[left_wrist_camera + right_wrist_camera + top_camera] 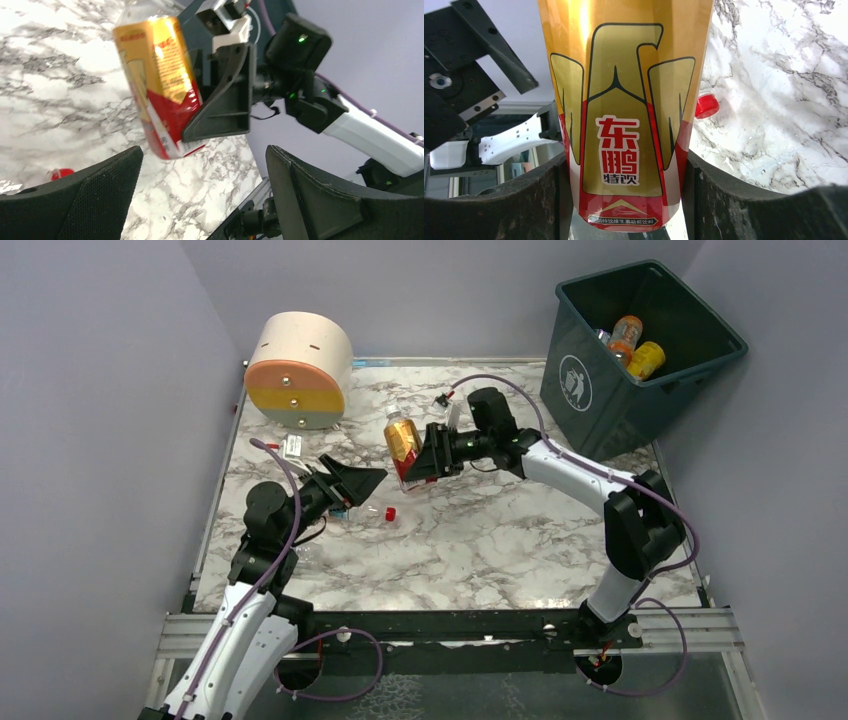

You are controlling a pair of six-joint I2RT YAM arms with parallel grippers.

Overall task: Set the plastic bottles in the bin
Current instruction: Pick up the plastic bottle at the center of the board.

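1. The right gripper (418, 454) is clamped on a gold-and-red labelled bottle (402, 440), holding it tilted above the marble table (500, 540) at centre frame in the overhead view.
2. The left gripper (352, 480), left of centre, has its fingers wide apart and empty, facing that bottle.
3. A clear bottle with a red cap (390, 512) lies on the table just below the held one. The bin (600, 390) sits at upper right, well apart.
4. At least an orange bottle (626, 332) and a yellow bottle (646, 358) lie in the bin. The held one is not the last outside it, and not yet carried over.
5. Only the right wrist view shows the label's print with a finger pressed on each side. Only the overhead view shows the bin's contents.
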